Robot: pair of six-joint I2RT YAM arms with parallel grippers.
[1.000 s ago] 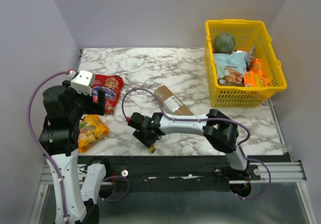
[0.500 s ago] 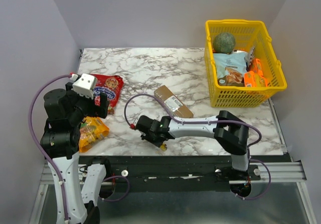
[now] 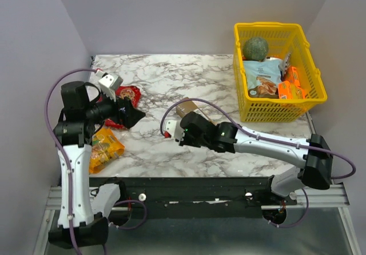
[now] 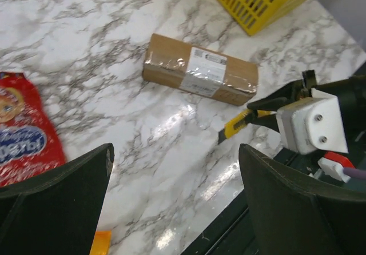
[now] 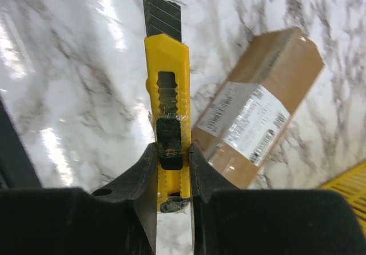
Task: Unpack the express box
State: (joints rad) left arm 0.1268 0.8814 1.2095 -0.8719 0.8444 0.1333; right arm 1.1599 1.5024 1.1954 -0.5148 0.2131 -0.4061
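— What's on the marble table (image 3: 229, 78)?
— A yellow basket (image 3: 309, 103) at the far right corner. The cardboard box (image 4: 200, 69) lies flat mid-table, taped shut (label facing up).
— And the fingers?
— The right fingers (image 5: 143, 180) clamp a yellow box cutter (image 5: 167, 95), blade out, near the box but not touching. The left fingers (image 4: 63, 198) stand wide apart, holding nothing, above a red snack bag (image 4: 17, 135).

1. A robot lab test cell — plain grey partition walls (image 3: 171, 15) close in the marble-patterned bench (image 3: 189, 75) on its left, far and right sides.
2. Along the bench's near edge, a metal rail (image 3: 334, 195) carries the left arm (image 3: 71, 152) and right arm (image 3: 269, 143), both trailing purple cabling (image 3: 73, 72).
3. At the bench's far right corner sits a yellow basket (image 3: 269, 111) — filled with packaged snacks.
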